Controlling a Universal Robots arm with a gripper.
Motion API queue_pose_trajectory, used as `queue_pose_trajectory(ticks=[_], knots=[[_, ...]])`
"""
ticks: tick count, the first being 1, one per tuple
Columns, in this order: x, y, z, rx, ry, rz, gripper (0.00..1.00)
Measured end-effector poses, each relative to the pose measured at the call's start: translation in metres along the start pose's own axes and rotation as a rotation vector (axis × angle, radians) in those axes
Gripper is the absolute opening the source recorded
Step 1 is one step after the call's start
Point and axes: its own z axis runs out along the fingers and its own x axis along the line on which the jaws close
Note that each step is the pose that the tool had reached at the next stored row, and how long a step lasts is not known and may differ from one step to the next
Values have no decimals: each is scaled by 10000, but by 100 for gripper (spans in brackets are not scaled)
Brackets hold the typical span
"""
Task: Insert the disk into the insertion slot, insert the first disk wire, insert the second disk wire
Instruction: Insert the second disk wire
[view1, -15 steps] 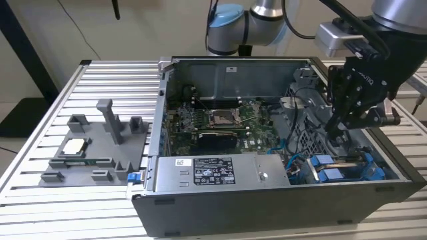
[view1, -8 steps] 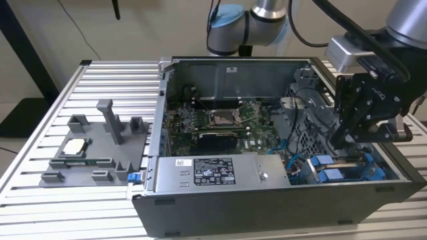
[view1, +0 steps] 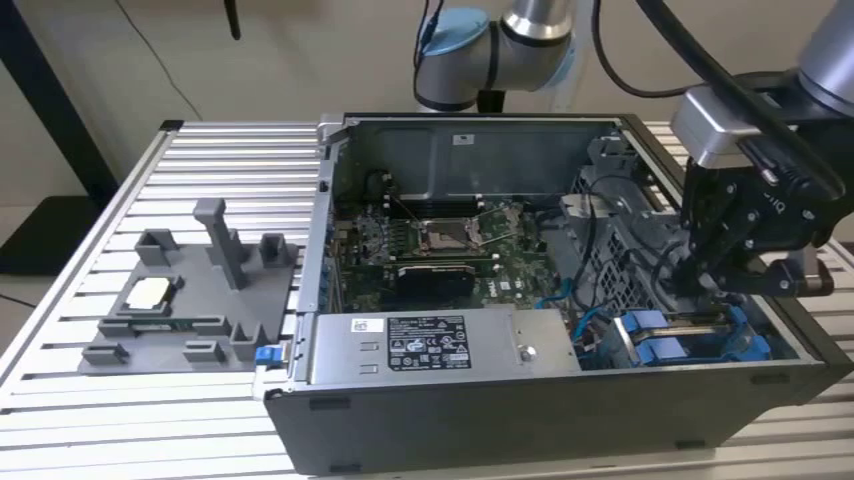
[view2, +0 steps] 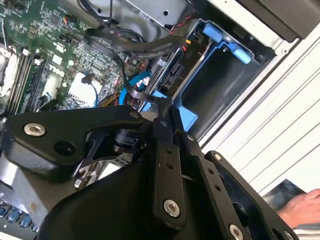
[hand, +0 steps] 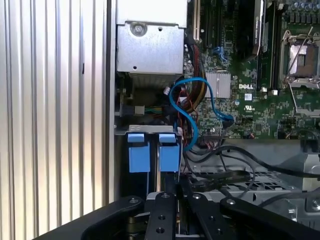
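The open computer case (view1: 534, 300) lies on the slatted metal counter (view1: 200, 160), close to the counter's edge at the exterior view's right. The arm reaches down into the case's near corner on that side, where the pincer (view1: 707, 280) hangs just above the blue-tabbed insertion slot (view1: 694, 345).

In the second wrist view the pincer (view2: 164, 111) has its fingers (view2: 161, 131) pressed together on a black wire (view2: 131, 86), whose connector end sits at the mouth of the bay. The same view shows the insertion slot (view2: 220, 75) from the side, with blue plastic at its ends and a dark interior. Whether the disk (hand: 159, 172) is fully seated cannot be told there. At that view's lower corner, a person's hand (view2: 302, 207) rests outside the case.

The first wrist view looks straight down: two blue carrier tabs (hand: 152, 150) stand side by side at the case wall, with a thin edge of the disk between them, and the pincer (hand: 176, 192) is just beside them. A blue cable (hand: 192, 107) loops from there over the green motherboard (hand: 250, 107), past the grey power supply (hand: 150, 47).

In the exterior view a grey fixture tray (view1: 180, 300) sits on the counter's opposite side, right beside the case.
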Motion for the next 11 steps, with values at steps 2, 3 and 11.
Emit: queue_pose_trajectory(ticks=[2,3,11], knots=[[2,-24,17,1,-137,-2,15],[4,-39,32,1,-157,-1,15],[32,-158,148,2,-238,-2,15]])
